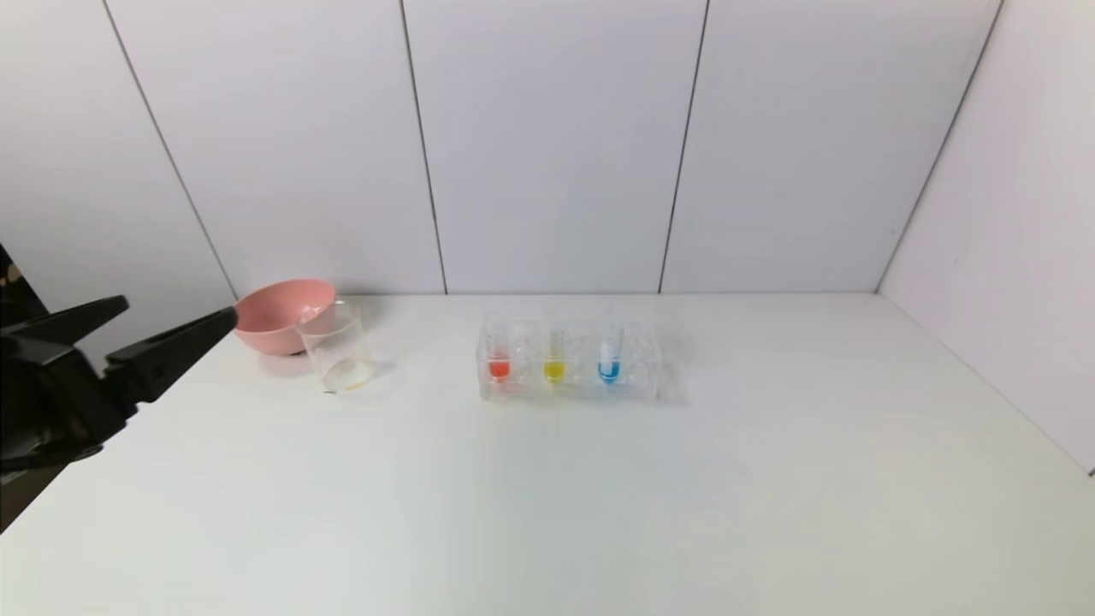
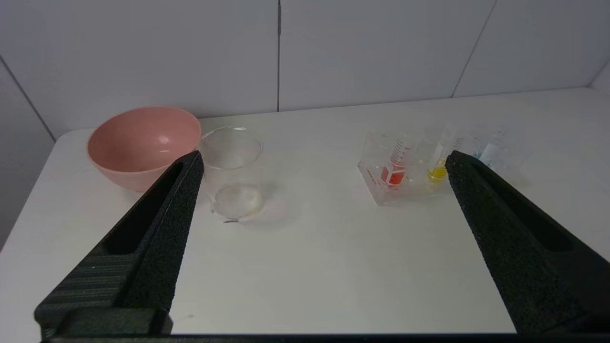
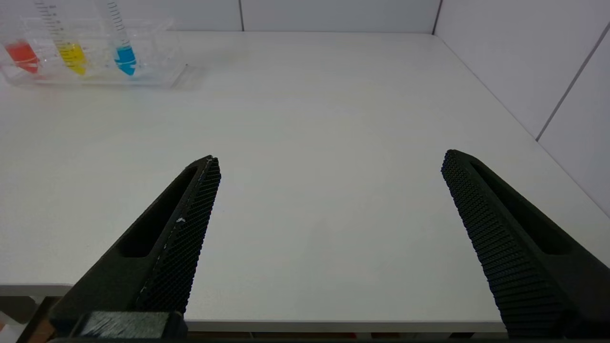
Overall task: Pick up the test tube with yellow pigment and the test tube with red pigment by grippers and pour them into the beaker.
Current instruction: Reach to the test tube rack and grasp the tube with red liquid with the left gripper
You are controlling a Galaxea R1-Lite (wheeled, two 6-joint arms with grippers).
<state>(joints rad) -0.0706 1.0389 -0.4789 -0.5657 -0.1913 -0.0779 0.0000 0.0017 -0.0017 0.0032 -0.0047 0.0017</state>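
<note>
Currently moving at bench (image 1: 547, 513) left edge: left gripper (image 1: 175, 314), jaws apart, empty. Upright in clear rack (image 1: 571, 361), well to its right beyond beaker (image 1: 336, 351): red-pigment tube (image 1: 499, 355), yellow-pigment tube (image 1: 553, 355). Nearer arm: left. Right gripper (image 3: 329, 164) likewise spread, empty.

Lab bench setup before me. White table (image 1: 599, 496), plain white panel walls (image 1: 556, 145) boxing it in. Clear tube rack (image 1: 571, 364) holds graduated tubes of red, yellow, blue liquid. Glass beaker (image 1: 336, 346) beside pink bowl (image 1: 278, 312). Looks like staged chemistry test station, not home.
</note>
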